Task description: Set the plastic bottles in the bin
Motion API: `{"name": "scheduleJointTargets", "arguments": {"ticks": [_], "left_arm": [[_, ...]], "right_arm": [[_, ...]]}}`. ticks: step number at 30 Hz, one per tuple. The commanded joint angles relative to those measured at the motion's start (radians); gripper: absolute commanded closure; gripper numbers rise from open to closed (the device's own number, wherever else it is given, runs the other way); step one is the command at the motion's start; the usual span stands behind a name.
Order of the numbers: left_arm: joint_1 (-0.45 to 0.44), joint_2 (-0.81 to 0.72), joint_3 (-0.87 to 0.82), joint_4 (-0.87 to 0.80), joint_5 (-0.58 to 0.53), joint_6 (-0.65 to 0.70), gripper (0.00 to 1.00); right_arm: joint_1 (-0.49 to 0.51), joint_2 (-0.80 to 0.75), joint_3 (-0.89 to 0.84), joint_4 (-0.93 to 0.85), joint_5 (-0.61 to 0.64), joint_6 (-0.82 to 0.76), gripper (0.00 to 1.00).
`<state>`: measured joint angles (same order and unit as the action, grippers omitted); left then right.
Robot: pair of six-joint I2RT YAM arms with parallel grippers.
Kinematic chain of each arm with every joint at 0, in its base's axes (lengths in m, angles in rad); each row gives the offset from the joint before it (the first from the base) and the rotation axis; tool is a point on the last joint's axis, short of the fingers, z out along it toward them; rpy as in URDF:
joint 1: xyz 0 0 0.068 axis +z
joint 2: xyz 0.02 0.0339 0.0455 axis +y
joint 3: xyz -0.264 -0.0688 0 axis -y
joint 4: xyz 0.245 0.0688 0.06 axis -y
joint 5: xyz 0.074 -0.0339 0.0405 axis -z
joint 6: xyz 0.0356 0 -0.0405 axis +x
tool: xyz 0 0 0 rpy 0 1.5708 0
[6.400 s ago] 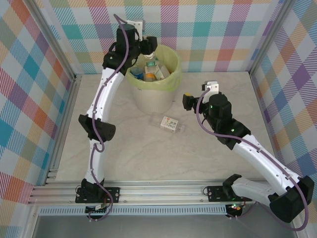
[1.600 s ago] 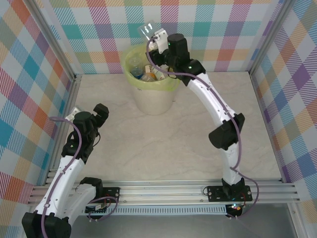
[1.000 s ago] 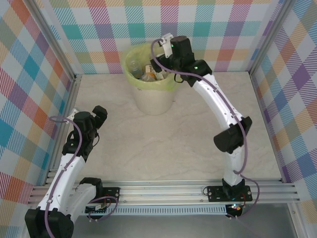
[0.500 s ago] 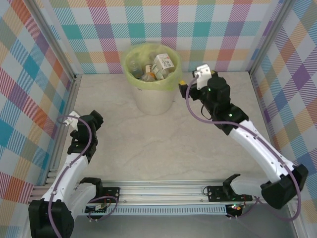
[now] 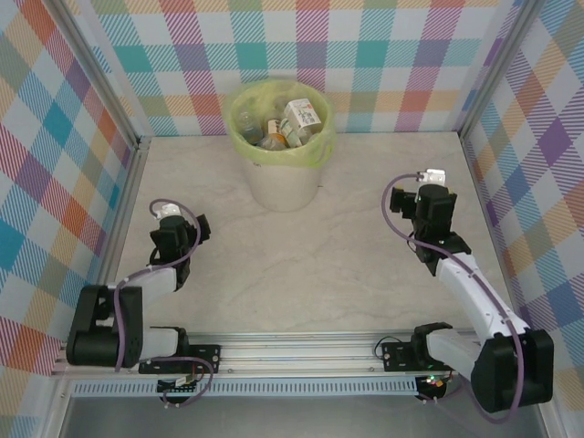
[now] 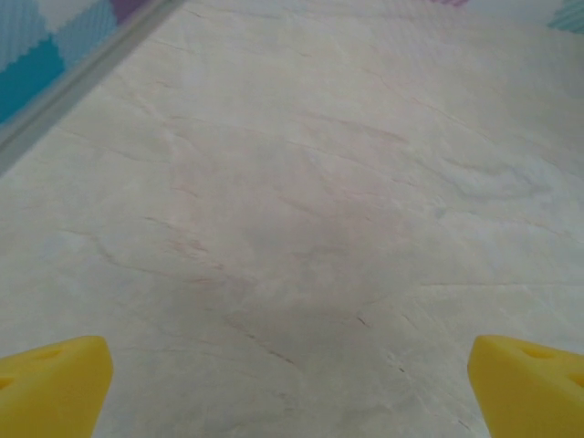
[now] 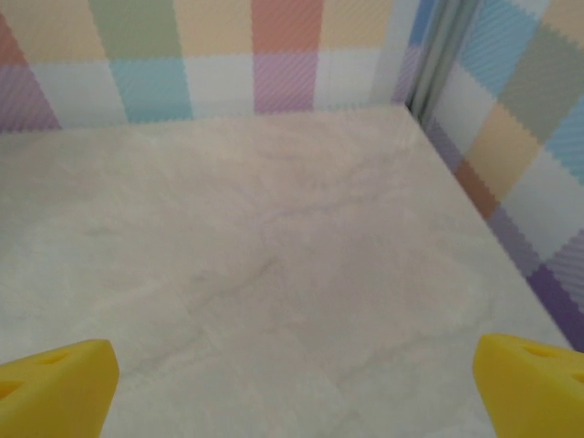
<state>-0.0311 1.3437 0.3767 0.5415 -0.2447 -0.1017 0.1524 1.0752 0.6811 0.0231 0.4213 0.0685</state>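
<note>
- I see the round white bin point(image 5: 283, 187), lined with a translucent yellow-green plastic bag, standing upright at the far middle of the pale marbled desk point(image 5: 301, 265), close to the plaid back wall point(image 5: 383, 55).
- The small, mostly clear plastic bottles point(image 5: 274, 132) with coloured labels lie heaped inside the bin. One with a white label printed in red point(image 5: 302, 115) sits on top, towards the right of the rim.
- The left arm point(image 5: 169, 265) is folded low at the near left of the desk, well apart from the bin.
- The left jaws stand wide apart and hold nothing. On the left wrist camera, the two yellow fingertips point(image 6: 50, 388) sit at opposite lower corners with bare desk point(image 6: 301, 210) between them.
- The right arm point(image 5: 461, 278) is partly stretched out, its gripper well above the right side of the desk, also well apart from the bin.
- The right jaws stand wide apart and hold nothing. On the right wrist camera, their yellow fingertips point(image 7: 55, 388) frame bare desk point(image 7: 255, 255) running up to the plaid wall point(image 7: 210, 55) and a grey metal corner post point(image 7: 443, 50).
- A silver aluminium rail point(image 5: 301, 351) runs along the near edge and carries both arm bases.
</note>
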Motion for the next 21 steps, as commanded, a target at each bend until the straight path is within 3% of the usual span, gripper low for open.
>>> {"name": "scheduleJointTargets", "arguments": {"ticks": [1, 4, 7, 9, 10, 12, 17, 21], "left_arm": [[0.01, 0.061, 0.025, 0.174, 0.162, 0.081, 0.0], [0.01, 0.118, -0.014, 0.28, 0.2, 0.091, 0.0], [0.011, 0.241, -0.086, 0.553, 0.126, 0.064, 0.0], [-0.016, 0.195, -0.047, 0.397, 0.024, 0.049, 0.0], [-0.046, 0.214, -0.031, 0.398, -0.054, 0.063, 0.0], [-0.072, 0.214, 0.016, 0.309, -0.099, 0.072, 0.0], [-0.07, 0.216, 0.01, 0.327, -0.099, 0.069, 0.0], [-0.07, 0.216, 0.01, 0.324, -0.099, 0.07, 0.0]], "right_arm": [[-0.056, 0.069, -0.05, 0.083, -0.135, 0.096, 0.0], [-0.09, 0.146, -0.09, 0.148, -0.228, 0.081, 0.0], [-0.1, 0.209, -0.127, 0.227, -0.251, 0.075, 0.0], [-0.101, 0.241, -0.17, 0.337, -0.248, 0.07, 0.0], [-0.102, 0.256, -0.191, 0.386, -0.248, 0.064, 0.0], [-0.102, 0.291, -0.225, 0.501, -0.233, 0.056, 0.0], [-0.108, 0.329, -0.29, 0.735, -0.237, -0.026, 0.0], [-0.109, 0.444, -0.451, 1.145, -0.359, -0.074, 0.0]]}}
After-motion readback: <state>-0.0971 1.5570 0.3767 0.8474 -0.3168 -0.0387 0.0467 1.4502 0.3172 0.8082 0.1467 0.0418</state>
